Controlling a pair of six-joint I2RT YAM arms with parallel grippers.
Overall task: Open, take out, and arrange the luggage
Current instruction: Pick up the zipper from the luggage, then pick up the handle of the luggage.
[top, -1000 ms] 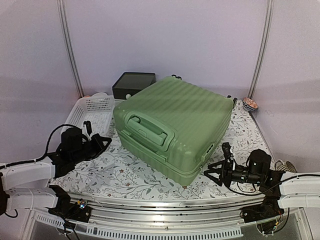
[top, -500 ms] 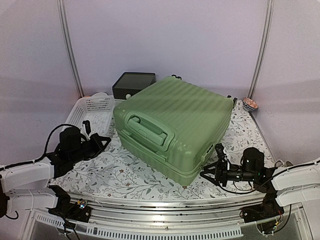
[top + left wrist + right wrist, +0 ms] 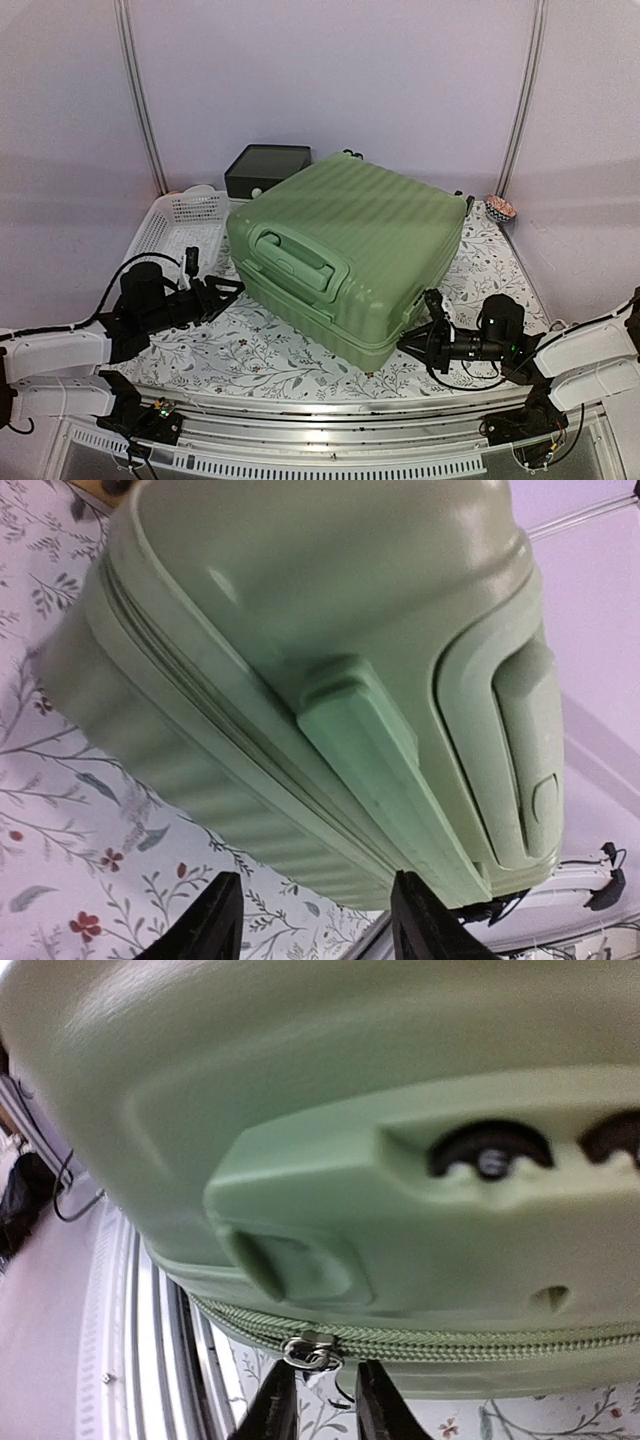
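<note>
The luggage [image 3: 350,230] is a big light-green ribbed suitcase lying flat and zipped, its recessed handle [image 3: 295,262] facing the front left. My left gripper [image 3: 218,290] is open a little left of that handled side; in the left wrist view its dark fingers [image 3: 222,920] frame the suitcase's lower edge [image 3: 300,630] with nothing between them. My right gripper [image 3: 420,332] is at the near right corner. In the right wrist view the metal zipper pull [image 3: 312,1352] hangs between its narrowly parted fingertips [image 3: 276,1408], under the green shell [image 3: 350,1080], with a gap on either side.
A white mesh basket [image 3: 180,220] stands at the back left, a dark-lidded box [image 3: 265,165] behind the suitcase, and a small patterned bowl [image 3: 500,208] at the back right. A floral cloth [image 3: 250,350] covers the table; a metal rail [image 3: 300,415] runs along its near edge.
My left gripper has slid right toward the suitcase and opened. My right gripper has moved left to the near right corner, and its jaws have narrowed round the zipper pull.
</note>
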